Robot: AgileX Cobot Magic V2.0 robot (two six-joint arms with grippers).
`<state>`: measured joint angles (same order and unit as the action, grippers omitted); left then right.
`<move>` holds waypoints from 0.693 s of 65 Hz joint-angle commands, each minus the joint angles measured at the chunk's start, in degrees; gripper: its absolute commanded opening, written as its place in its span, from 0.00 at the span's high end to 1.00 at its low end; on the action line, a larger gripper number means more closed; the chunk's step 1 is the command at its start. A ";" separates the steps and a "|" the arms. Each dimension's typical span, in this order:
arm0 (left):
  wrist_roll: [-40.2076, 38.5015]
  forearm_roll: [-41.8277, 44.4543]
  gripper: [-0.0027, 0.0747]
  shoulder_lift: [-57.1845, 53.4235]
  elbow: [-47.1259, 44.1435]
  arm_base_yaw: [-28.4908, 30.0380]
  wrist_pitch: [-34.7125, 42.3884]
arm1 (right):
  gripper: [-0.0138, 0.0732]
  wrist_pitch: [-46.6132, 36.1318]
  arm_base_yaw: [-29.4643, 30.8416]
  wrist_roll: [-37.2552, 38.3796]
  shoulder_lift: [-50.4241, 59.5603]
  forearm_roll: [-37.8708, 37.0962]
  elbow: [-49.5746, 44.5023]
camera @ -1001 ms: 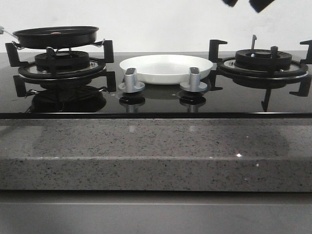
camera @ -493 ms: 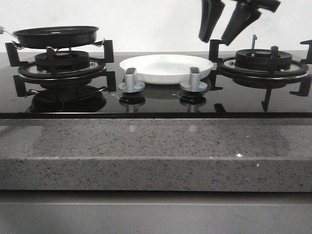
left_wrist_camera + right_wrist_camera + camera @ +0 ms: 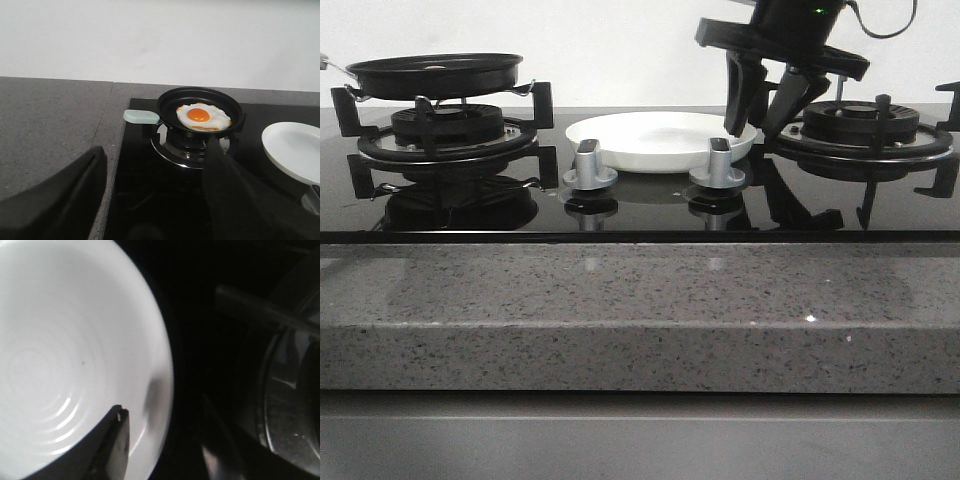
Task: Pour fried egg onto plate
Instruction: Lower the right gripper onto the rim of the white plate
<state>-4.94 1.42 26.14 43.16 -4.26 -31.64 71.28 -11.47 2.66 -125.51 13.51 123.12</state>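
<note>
The fried egg point(image 3: 202, 116), pale white with an orange yolk, lies in a black pan point(image 3: 200, 111) with a pale green handle point(image 3: 141, 116) on the left burner; the pan point(image 3: 435, 75) shows in the front view. The white plate point(image 3: 660, 140) sits between the burners, also in the left wrist view point(image 3: 292, 150) and right wrist view point(image 3: 75, 350). My right gripper point(image 3: 752, 130) is open, its fingers straddling the plate's right rim: one finger point(image 3: 114, 445) over the plate's inside, the other outside. My left gripper point(image 3: 155, 200) is open and empty, well short of the pan.
Two silver stove knobs point(image 3: 588, 165) point(image 3: 718, 165) stand in front of the plate. The right burner point(image 3: 860, 125) with black grates is just right of my right gripper. A speckled grey counter edge point(image 3: 640, 310) runs along the front.
My right gripper has come down from the top of the front view to the plate's right rim. The pan, egg and plate have not moved.
</note>
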 commanded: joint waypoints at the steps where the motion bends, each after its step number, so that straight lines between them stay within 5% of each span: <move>1: -0.23 -0.38 0.43 0.73 1.90 -0.37 4.54 | 0.45 5.08 0.34 -0.07 3.16 0.52 1.96; 20: -0.23 -0.38 0.43 0.73 1.90 -0.37 4.54 | 0.61 5.08 0.34 -0.07 1.63 3.51 1.96; 37: -0.23 -0.38 0.43 0.73 1.90 -0.37 4.54 | 0.92 3.74 0.34 0.68 1.63 3.57 1.96; 45: -0.23 -0.38 0.43 0.73 1.90 -0.37 4.54 | 0.92 3.38 0.34 1.94 1.63 3.71 3.00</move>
<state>-4.94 1.42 26.14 43.16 -4.26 -31.64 70.35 -11.29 4.14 -127.16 17.02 123.85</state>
